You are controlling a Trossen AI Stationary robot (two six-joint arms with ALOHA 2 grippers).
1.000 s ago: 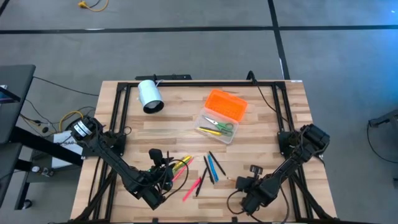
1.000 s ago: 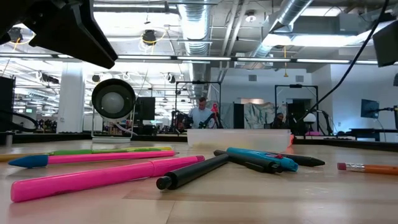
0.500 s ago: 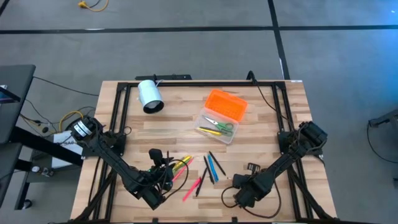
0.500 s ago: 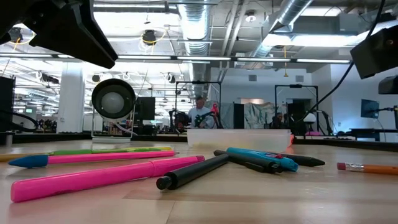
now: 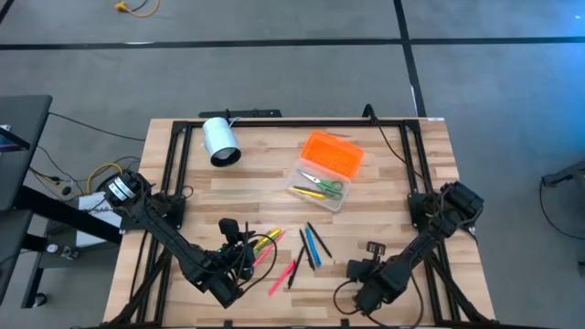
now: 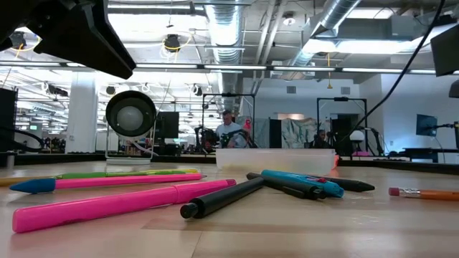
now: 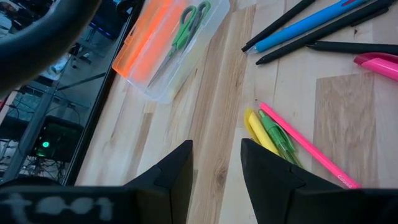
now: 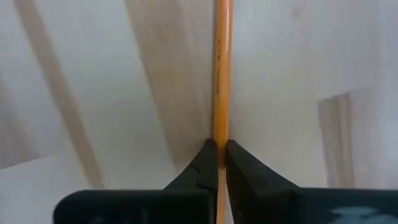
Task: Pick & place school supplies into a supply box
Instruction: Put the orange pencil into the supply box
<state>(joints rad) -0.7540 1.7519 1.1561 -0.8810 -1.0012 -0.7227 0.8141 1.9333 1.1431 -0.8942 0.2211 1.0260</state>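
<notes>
1. Right end effector has just pinched together; in its wrist view the fingers are clamped on the orange pencil, which runs straight out between them.
2. That arm swung toward the middle of the desk half a second back and has now returned toward the near right corner; the grip looks freshly made.
3. The pencil has not budged in the low view; it lies flat on the wood, so I'd call it gripped but not yet lifted.
4. Left end effector hasn't moved; fingers apart, holding nothing, hovering near the near edge just beside the yellow, green and pink pens.
5. Box sits open toward the far edge, right of centre; orange lid thrown back, scissors already inside.
6. The other pens are scattered between the two arms, well short of the box.
7. My read: next comes a lift and a carry across to the box; a thin pencil held near one end could pivot on the way.
</notes>
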